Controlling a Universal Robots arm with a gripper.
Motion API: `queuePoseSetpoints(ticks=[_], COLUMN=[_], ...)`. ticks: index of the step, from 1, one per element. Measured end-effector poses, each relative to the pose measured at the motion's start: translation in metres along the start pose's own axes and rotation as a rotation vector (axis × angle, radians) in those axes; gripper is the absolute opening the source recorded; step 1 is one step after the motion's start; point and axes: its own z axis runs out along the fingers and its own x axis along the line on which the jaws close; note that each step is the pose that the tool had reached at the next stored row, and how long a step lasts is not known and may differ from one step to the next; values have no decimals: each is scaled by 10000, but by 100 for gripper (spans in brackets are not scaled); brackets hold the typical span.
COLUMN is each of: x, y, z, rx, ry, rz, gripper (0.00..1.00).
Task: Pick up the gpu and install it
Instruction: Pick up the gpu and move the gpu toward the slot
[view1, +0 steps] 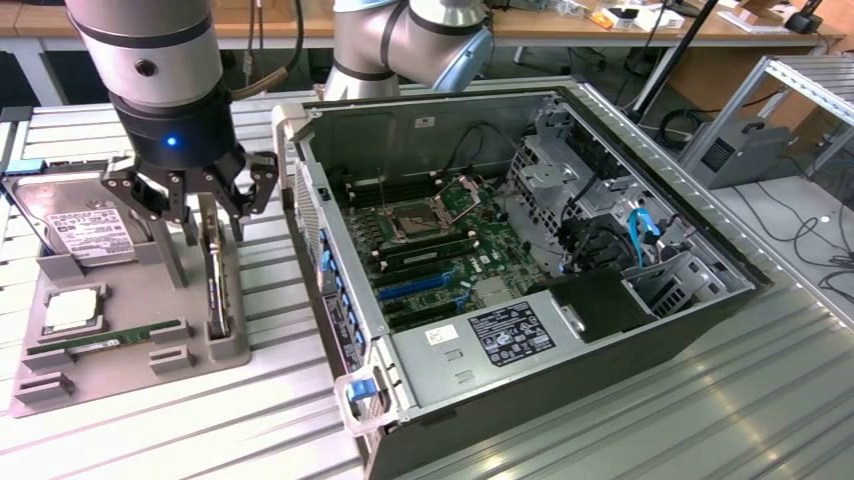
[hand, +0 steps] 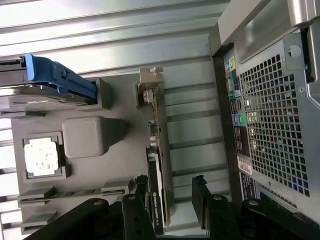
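Noted across a ribbed metal worktop (view1: 641, 420): an open computer case (view1: 400, 130) lying on its side, motherboard (view1: 441, 240) exposed, cables and drive cages toward the exterior view's right.

Observed at the exterior view's left of the case: a silver and black arm (view1: 147, 70) reaching down from above, blue light lit on the wrist.

Found beneath it: a grey moulded holder (view1: 134, 370) (hand: 120, 160) flat on the worktop, just beside the case. Seated in its pockets:
- a hard drive (view1: 87, 230) (hand: 55, 80) with white label and blue handle, at the far end.
- the gpu (view1: 214, 290) (hand: 157, 170), standing on edge in the slot along the side nearest the case, silver bracket at its far end; not lifted, not installed.
- a processor chip (view1: 70, 310) (hand: 42, 156) in a square pocket.
- a RAM stick (view1: 114, 340) (hand: 75, 192), lying flat.

Gripper (view1: 207, 225) (hand: 170, 185) positioned over the gpu's near end. Fingers (view1: 244, 200) (hand: 200, 192) released and spread wide, straddling the card, one on each side: one just beside the cooler face, the other apart from the board. Nothing grasped.
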Motion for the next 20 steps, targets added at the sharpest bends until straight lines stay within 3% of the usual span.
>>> queuePoseSetpoints(ticks=[20], x=[0], y=[-15], z=[88], rx=[-1], ry=[0], rz=[0], gripper=[48])
